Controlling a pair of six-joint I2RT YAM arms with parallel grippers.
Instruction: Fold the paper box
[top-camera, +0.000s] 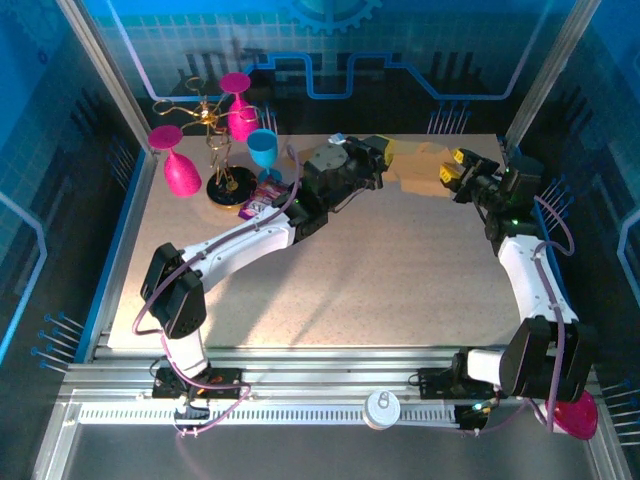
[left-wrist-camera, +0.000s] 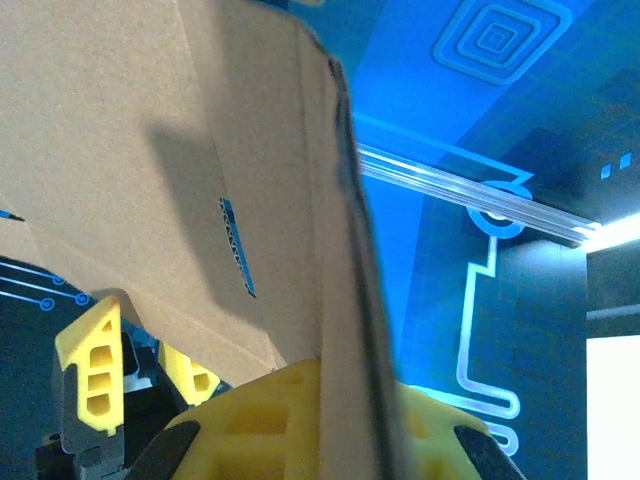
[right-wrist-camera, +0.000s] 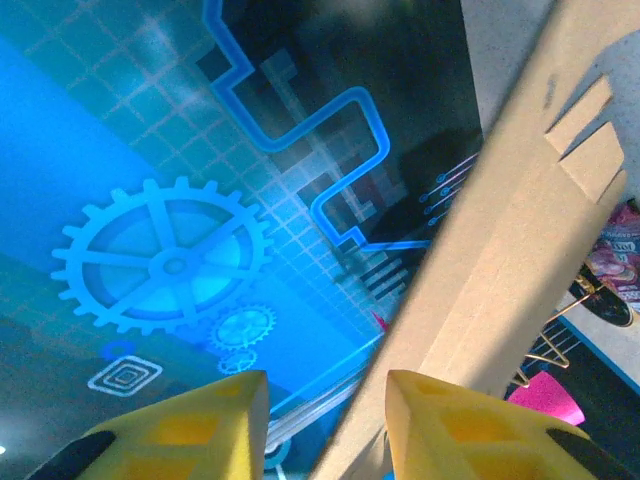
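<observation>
From up top, the biggest thing I have is the desk (top-camera: 380, 280), mostly bare speckled surface, with all the work happening at its far edge. The paper box (top-camera: 415, 170) sits there between my two arms, lifted off the desk, not lying flat; it reads as a crumpled brown shape with panels at angles, not a squared-up box. Through the left wrist camera a broad panel of the box (left-wrist-camera: 150, 150) stands upright with a crease running down it and a small slot cut in its face. The left claw (left-wrist-camera: 345, 400) is clenched on the lower edge of that panel, the card pinched right between its yellow pads. The right claw (right-wrist-camera: 325, 385) has its jaws parted, with a narrow folded strip of the box (right-wrist-camera: 520, 220) running down into the gap and lying against one finger (right-wrist-camera: 450, 420); I see daylight on the other side, so I would not call it gripped. A notched tab shows near the top of that strip. My read: some creases are made, but the walls are not locked and the tabs are not tucked, so most of the folding is ahead. Off to the left stand the gold glass rack (top-camera: 222, 150) and the small purple snack packet (top-camera: 262, 197), well apart from the job
</observation>
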